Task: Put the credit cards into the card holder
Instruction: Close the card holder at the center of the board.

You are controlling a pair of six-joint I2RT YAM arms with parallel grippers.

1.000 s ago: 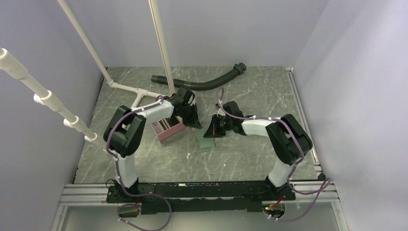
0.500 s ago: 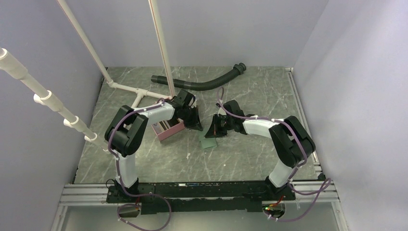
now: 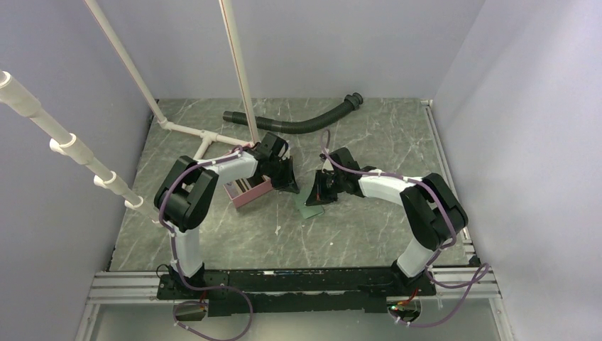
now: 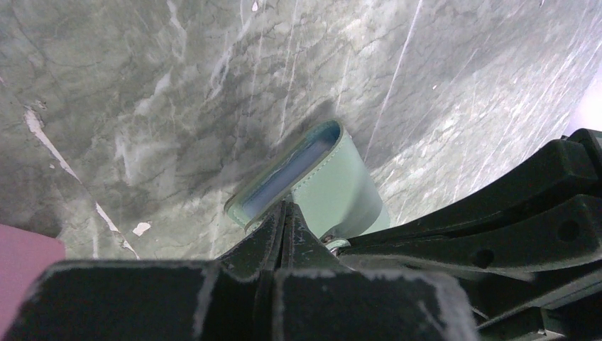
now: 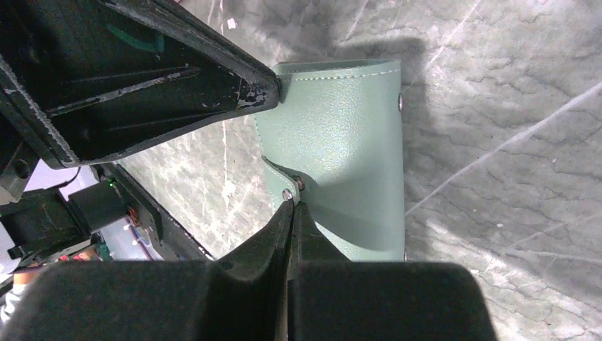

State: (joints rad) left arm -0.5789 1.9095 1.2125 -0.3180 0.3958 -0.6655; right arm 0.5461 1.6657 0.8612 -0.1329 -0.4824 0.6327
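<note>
The card holder (image 3: 310,204) is a pale blue-green sleeve lying mid-table between both grippers. In the left wrist view its open mouth (image 4: 323,153) faces the camera, raised off the table, with a pale blue card (image 4: 278,186) inside. My left gripper (image 3: 289,182) is shut, its tips (image 4: 285,212) pinching the near lip of the mouth. My right gripper (image 3: 317,195) is shut on the holder's snap tab (image 5: 287,192); the holder body (image 5: 348,135) fills that view. The left gripper's fingertip (image 5: 264,89) touches the holder's far corner there. No orange-yellow card is in view.
A pink open box (image 3: 248,190) stands just left of the left gripper; its corner shows in the left wrist view (image 4: 25,259). A black corrugated hose (image 3: 298,125) lies at the back. White pipes (image 3: 192,132) cross the back left.
The holder has tilted up and shifted slightly right with the right gripper. The left gripper has stayed at its edge.
</note>
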